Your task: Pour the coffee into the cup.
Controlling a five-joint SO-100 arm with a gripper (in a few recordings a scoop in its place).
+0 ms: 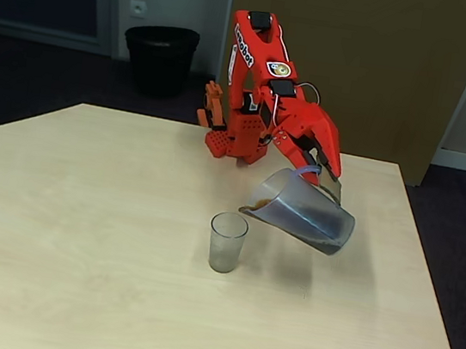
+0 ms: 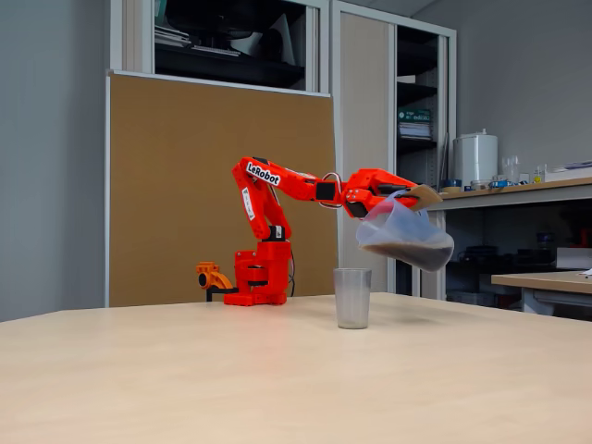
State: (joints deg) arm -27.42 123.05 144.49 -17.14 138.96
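We find the end effector closed on the handle of a translucent blue-grey jug, holding it in the air above the table. In both fixed views the jug is tilted steeply, its open mouth turned toward the cup and its base raised away from it. The coffee, dark and opaque, lies pooled along the lowered side of the jug; in a fixed view we note a brownish patch at the lip. We see no stream between spout and cup.

The cup stands upright on the table, 1 small clear greyish tumbler, just below and beside the jug's spout, not touching it. In a fixed view it looks empty or nearly so; we cannot tell whether any liquid sits at the bottom.

The red arm reaches from its base at the far edge of the table, bearing a "LeRobot" label. Beyond the table we record a black waste bin on the floor, a brown panel behind the arm, and shelving to the right in a fixed view.
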